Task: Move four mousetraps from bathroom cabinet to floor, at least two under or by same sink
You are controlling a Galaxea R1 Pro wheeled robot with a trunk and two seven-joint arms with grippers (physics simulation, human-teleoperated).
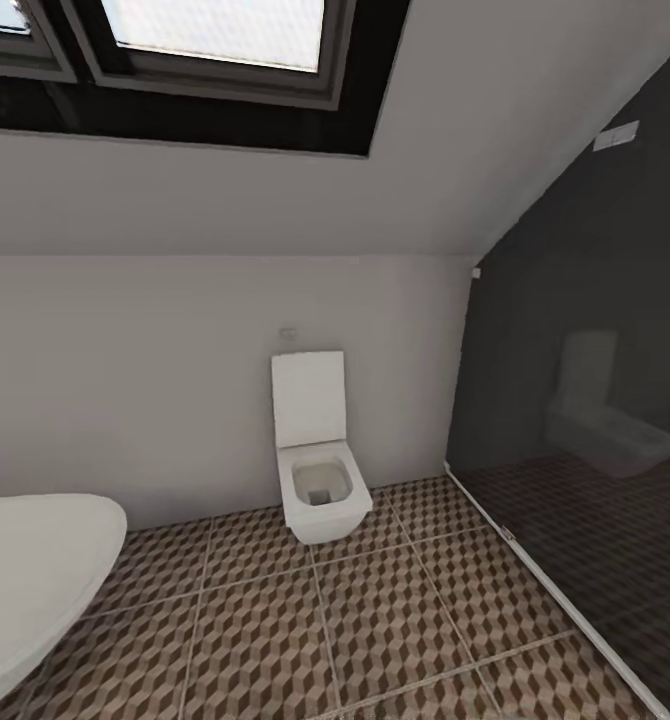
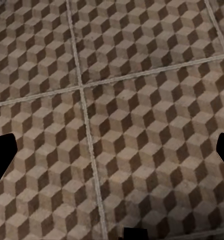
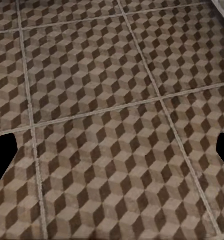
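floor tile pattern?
Brown, tan and beige cube print with pale grout on the bathroom floor; clearest in the right wrist view.

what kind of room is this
A bathroom, likely under a sloped roof: a white toilet against the wall, a bathtub edge, cube-patterned floor tiles and a skylight above.

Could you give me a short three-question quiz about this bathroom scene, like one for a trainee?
1. True or false: the lid of the toilet stands raised against the wall.
2. What white fixture shows at the head view's lower left? A) bathtub B) cabinet C) mirror
3. Fill in: both wrist cameras look down on the bathroom floor, whose tiles bear a brown and beige ____ pattern.

Key
1. True.
2. A, the bathtub.
3. Cube. The left gripper and right gripper have fingertips at each picture's side edges, spread wide with nothing between them.
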